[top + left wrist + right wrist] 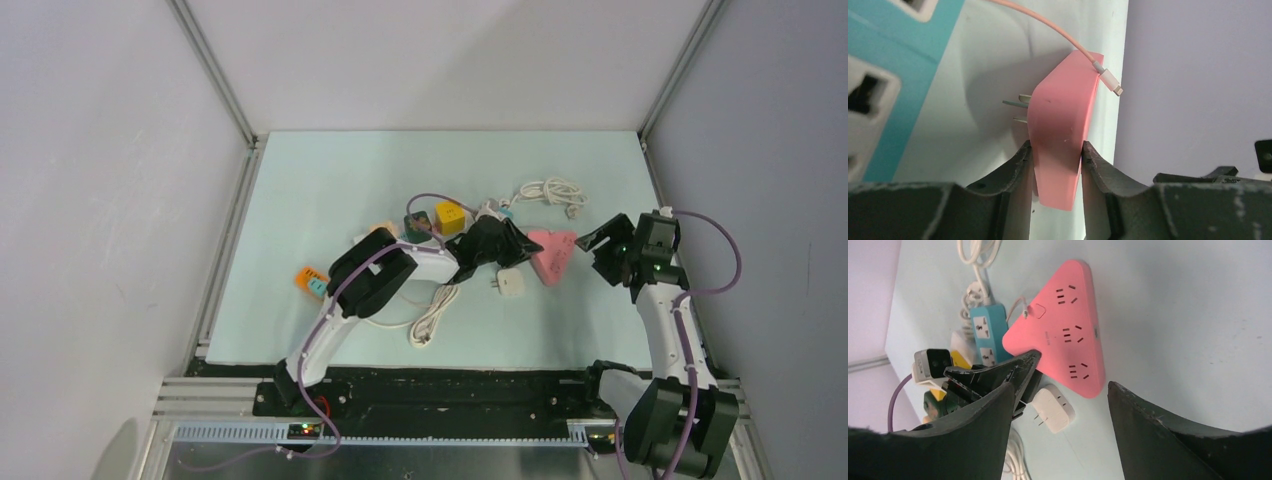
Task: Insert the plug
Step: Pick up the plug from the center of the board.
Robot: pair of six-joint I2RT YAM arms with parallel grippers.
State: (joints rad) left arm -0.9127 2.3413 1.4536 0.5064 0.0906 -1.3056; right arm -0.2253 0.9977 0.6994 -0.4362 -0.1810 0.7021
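A pink triangular socket block (555, 255) is held just off the table, right of the middle, its sockets facing up in the right wrist view (1063, 325). In the left wrist view metal prongs (1017, 105) stick out from its left side. My left gripper (1056, 147) is shut on one corner of the block (1060, 125), with both fingers pressed against its sides. Its black fingers (512, 245) reach in from the left. A small white plug (510, 285) with two prongs lies loose just in front (1053, 409). My right gripper (598, 243) hovers open to the right of the block, holding nothing (1059, 385).
A teal power strip (985, 335) lies beside the block's far corner (893, 75). A thin pink cable with a white connector (1108, 80) runs over the block. A coiled white cable (552, 192), a yellow cube (450, 217), an orange piece (308, 280) and another white cord (432, 320) lie around.
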